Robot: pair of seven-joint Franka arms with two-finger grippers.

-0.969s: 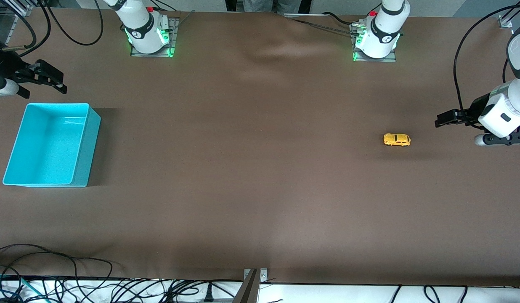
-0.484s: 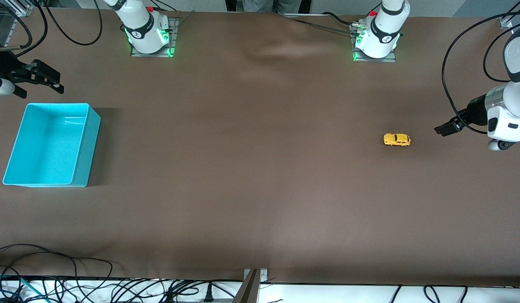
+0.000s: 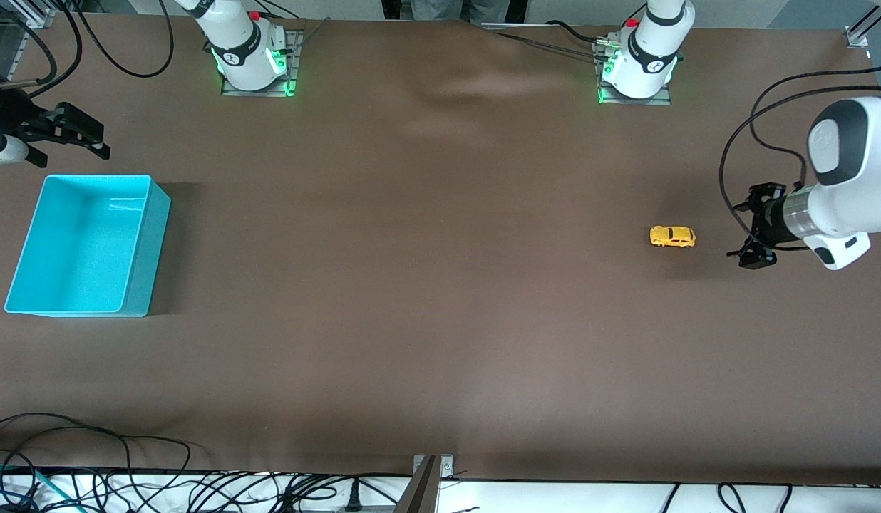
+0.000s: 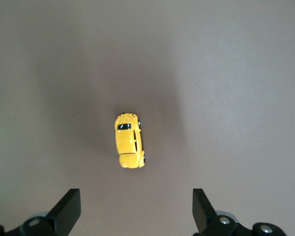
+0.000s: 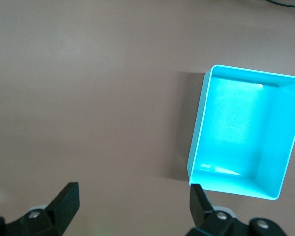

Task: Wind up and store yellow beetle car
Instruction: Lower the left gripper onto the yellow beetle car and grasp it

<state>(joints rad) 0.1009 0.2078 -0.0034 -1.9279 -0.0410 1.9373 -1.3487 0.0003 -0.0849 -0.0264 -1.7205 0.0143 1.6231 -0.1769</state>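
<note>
Your left gripper [image 3: 752,225] had swung round, jaws wide, beside the car [image 3: 673,236] on the table; the right gripper [image 3: 68,135], wide, waited by the bin [image 3: 137,288]. Closing off-centre could have flicked that car away.

A wide table [image 3: 426,299] covered in brown matte cloth, slightly rippled near the bases' edge, fills the view. Tangled black cables [image 3: 127,477] lie along the white strip at its camera-side edge.
</note>
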